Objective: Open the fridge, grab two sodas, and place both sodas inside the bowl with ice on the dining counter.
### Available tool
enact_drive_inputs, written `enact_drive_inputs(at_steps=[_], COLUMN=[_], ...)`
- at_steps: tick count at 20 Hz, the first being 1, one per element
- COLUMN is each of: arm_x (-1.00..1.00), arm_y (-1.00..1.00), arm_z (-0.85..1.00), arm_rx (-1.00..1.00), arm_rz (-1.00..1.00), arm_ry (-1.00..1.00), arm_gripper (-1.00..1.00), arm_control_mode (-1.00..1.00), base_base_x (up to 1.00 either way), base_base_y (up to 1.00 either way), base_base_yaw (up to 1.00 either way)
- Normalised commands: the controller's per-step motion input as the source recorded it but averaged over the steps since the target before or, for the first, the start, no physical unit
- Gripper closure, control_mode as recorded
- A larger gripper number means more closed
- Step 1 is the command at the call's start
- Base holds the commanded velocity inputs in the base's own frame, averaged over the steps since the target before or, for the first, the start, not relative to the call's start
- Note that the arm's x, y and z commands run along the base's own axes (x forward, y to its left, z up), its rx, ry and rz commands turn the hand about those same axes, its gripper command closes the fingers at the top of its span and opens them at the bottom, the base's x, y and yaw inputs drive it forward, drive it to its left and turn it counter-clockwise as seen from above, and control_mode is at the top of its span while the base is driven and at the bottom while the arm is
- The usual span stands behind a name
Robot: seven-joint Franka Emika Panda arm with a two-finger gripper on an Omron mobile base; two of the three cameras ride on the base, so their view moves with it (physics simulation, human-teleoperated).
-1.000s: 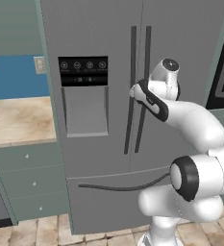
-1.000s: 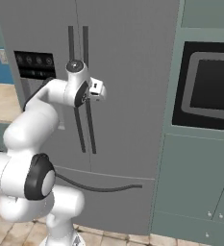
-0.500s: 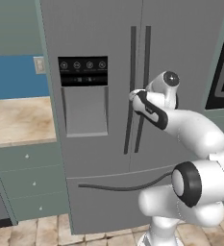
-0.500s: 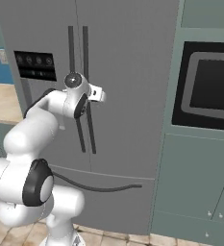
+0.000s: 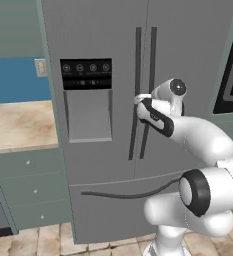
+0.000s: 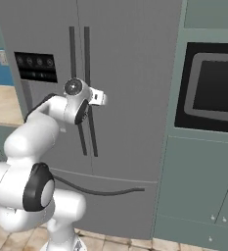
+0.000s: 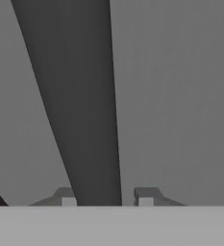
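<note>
Grey fridge (image 5: 103, 40) doors are shut; tool (image 7: 104, 199) is open around one dark handle (image 7: 80, 105). Sodas and bowl all remain.

The fridge (image 5: 113, 150) stands in the middle, doors closed. Its two bar handles (image 5: 144, 90) run side by side at the centre, and the dispenser panel (image 5: 86, 75) is on the left door. A surface (image 5: 18, 125) lies to the left of the fridge, above drawers (image 5: 23, 185). An oven (image 6: 211, 88) sits in the cabinet wall to the right.
</note>
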Motion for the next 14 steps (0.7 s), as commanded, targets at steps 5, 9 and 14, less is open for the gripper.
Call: enact_drive_inputs(at_steps=[5, 9, 14], arm_x=[-0.20, -0.62, -0.75], arm_y=[-0.11, -0.38, -0.50], arm_z=[0.00, 0.00, 0.00], arm_rx=[0.00, 0.00, 0.00], arm_rz=[0.00, 0.00, 0.00], arm_ry=[0.00, 0.00, 0.00], arm_gripper=[1.00, 1.00, 1.00], arm_control_mode=[-1.00, -1.00, -1.00], base_base_x=[0.00, 0.00, 0.00], base_base_y=[0.00, 0.00, 0.00], base_base_yaw=[0.00, 0.00, 0.00])
